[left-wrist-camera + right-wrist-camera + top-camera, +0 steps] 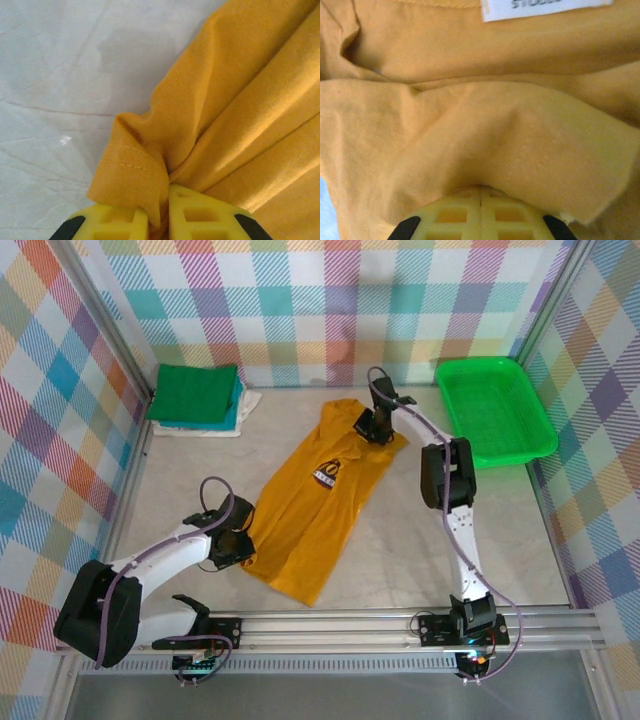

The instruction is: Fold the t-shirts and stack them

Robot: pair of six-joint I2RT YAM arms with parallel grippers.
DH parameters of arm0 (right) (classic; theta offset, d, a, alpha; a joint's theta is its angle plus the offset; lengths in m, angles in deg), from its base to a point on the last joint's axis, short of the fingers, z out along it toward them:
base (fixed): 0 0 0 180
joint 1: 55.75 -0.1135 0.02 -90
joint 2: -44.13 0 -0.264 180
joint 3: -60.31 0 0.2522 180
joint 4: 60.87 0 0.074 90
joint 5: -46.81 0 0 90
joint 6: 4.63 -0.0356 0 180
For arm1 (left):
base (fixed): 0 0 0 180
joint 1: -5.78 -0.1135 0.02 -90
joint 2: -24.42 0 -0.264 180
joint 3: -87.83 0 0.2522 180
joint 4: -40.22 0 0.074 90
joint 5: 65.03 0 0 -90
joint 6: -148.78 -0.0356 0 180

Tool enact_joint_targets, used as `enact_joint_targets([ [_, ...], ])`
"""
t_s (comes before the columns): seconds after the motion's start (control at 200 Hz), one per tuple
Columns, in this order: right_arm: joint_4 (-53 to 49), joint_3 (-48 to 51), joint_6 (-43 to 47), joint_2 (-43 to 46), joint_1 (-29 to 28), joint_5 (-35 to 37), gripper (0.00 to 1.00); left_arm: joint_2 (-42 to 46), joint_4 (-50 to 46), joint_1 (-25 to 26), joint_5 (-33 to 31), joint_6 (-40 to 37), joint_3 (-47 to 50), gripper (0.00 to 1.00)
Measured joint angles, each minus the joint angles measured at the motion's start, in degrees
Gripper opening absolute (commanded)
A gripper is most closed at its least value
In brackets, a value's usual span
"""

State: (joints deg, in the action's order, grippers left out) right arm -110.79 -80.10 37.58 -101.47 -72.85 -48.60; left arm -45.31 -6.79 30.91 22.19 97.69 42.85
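left gripper and right gripper are both clamping the mustard-yellow cloth t-shirt, but left's thin hem pinch is probably risking slipping

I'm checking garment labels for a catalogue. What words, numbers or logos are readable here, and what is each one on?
Not readable: dark print on the white tag of the mustard-yellow cloth t-shirt, upside down and cut off by the picture's edge.
Too small to read: the small dark-blue chest logo on the same shirt.
No other text is visible.
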Motion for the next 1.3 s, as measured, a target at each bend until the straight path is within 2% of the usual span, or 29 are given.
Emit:
enact_joint_targets([
  [0.17, -2.1, -25.9, -0.2, -15.4, 0.3, -2.8, 0.08, -3.5, 6.6, 1.6, 3.9, -0.1, -1.4, 0.15],
  [0.23, -2.7, -28.8, -0.4, -16.9, 0.5, -3.8, 0.14, -4.8, 8.0, 2.7, 4.5, 0.2, -2.2, 0.15],
  [0.33, -3.7, -26.7, -0.4, -15.2, 1.3, -5.5, 0.2, -5.4, 9.6, 4.4, 5.2, 1.0, -2.7, 0.15],
  [0.455, -5.2, -14.9, 0.8, -5.4, 2.1, -7.6, 0.24, -5.4, 10.9, 5.6, 6.2, 2.3, -2.7, 0.15],
  [0.565, -4.6, -2.2, 2.5, 8.9, 2.8, -9.4, 0.24, -5.6, 11.7, 7.3, 6.9, 3.6, -2.7, 0.14],
  [0.74, 6.2, 27.9, 3.1, 39.5, 2.8, -11.1, 0.27, -4.5, 14.0, 11.9, 6.9, 7.5, -0.3, 0.13],
  [0.84, 11.8, 43.6, 2.5, 50.9, 2.3, -13.0, 0.26, -1.0, 13.5, 13.7, 6.3, 9.4, 1.8, 0.13],
  [0.96, 14.2, 57.2, 2.9, 53.2, 0.8, -14.7, 0.25, 2.0, 14.6, 15.6, 6.9, 11.8, 5.1, 0.13],
  [1.07, 13.1, 67.0, 3.3, 51.9, -2.1, -15.3, 0.25, -0.3, 15.4, 18.4, 7.1, 12.3, 3.7, 0.13],
  [1.18, 12.8, 71.6, 3.3, 51.4, -4.6, -15.5, 0.25, -5.1, 15.3, 22.3, 6.6, 12.3, 0.1, 0.13],
  [1.3, 13.8, 72.0, 3.3, 50.2, -5.2, -15.5, 0.22, -6.7, 14.9, 24.3, 5.3, 12.6, -1.4, 0.13],
])
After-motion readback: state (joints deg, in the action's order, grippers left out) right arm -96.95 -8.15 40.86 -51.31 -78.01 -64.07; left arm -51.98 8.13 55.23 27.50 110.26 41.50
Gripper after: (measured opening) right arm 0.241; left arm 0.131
